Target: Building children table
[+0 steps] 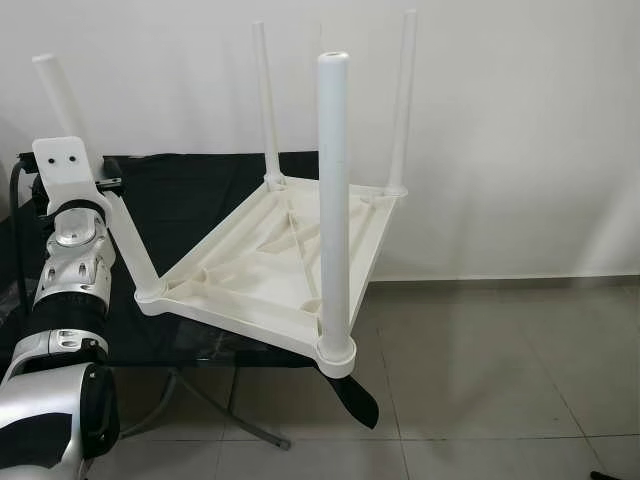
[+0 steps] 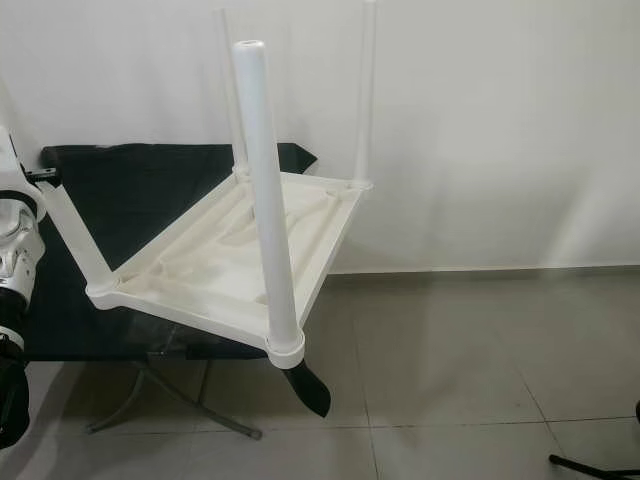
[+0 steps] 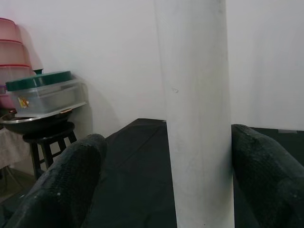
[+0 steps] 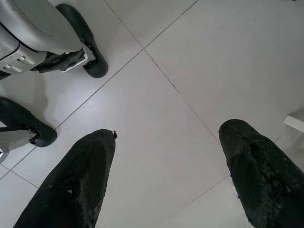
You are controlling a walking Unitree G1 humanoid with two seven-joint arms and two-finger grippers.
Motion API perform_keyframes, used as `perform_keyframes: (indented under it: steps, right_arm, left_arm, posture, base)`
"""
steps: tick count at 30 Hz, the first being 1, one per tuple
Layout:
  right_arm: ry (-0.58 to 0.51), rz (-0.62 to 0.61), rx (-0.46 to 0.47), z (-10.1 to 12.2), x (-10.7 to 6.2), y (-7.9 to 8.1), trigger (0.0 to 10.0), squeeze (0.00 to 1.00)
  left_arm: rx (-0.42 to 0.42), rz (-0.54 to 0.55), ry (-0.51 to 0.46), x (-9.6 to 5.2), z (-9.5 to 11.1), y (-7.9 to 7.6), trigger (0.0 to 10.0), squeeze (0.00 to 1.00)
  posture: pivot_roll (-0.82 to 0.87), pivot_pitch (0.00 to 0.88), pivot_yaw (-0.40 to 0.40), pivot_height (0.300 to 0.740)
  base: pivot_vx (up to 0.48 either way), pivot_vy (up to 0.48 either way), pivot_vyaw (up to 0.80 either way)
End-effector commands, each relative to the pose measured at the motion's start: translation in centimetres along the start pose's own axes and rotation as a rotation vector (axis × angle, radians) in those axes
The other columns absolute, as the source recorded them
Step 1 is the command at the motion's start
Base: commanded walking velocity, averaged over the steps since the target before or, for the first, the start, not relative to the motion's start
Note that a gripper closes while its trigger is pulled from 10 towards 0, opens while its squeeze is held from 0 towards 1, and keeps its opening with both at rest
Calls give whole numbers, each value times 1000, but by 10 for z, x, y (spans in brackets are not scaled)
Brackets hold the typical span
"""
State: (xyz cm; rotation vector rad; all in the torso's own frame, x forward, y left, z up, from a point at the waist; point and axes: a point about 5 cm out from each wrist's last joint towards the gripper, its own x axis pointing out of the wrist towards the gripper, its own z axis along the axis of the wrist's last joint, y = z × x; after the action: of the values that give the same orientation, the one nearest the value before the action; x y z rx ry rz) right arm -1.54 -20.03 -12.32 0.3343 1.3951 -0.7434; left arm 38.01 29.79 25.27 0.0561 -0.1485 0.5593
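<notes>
A white plastic children's table [image 1: 275, 255] lies upside down and tilted on a black cot [image 1: 190, 195], with its legs pointing up. The nearest leg [image 1: 334, 200] stands at the corner that overhangs the cot's edge. My left arm [image 1: 70, 260] is raised at the left beside the slanting left leg [image 1: 120, 235]. In the left wrist view my left gripper [image 3: 168, 142] is open around that white leg [image 3: 197, 114]: one finger [image 3: 266, 175] lies against it, the other finger [image 3: 66, 180] stands apart. My right gripper [image 4: 168, 135] hangs open over the tiled floor, holding nothing.
A black flap [image 1: 352, 397] hangs under the table's near corner. The cot's metal legs [image 1: 225, 415] cross below it. A stool with stacked plastic containers [image 3: 42, 92] stands by the white wall. My wheels [image 4: 88, 52] are on the grey floor tiles [image 1: 500, 380].
</notes>
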Motion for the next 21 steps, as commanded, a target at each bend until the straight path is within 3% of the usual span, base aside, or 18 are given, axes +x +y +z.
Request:
perform_keyframes:
  steps: [1,18,19,21]
  right_arm:
    - [-1239,410,-453,336,-201,178,10000,0]
    - [-1239,410,-453,336,-201,178,10000,0]
    - [-1242,414,-458,335,-201,179,10000,0]
    - [-1242,414,-458,335,-201,179,10000,0]
  left_arm:
    - [1,12,22,0,-6,3,10000,0]
    - [1,12,22,0,-6,3,10000,0]
    - [5,39,13,1,-4,10,10000,0]
    - [5,39,13,1,-4,10,10000,0]
  posture:
    - [88,0,-8,740]
    - [88,0,-8,740]
    - [88,0,0,740]
    - [88,0,0,740]
  base:
    - [0,0,0]
    - [0,0,0]
    - [0,0,0]
    - [0,0,0]
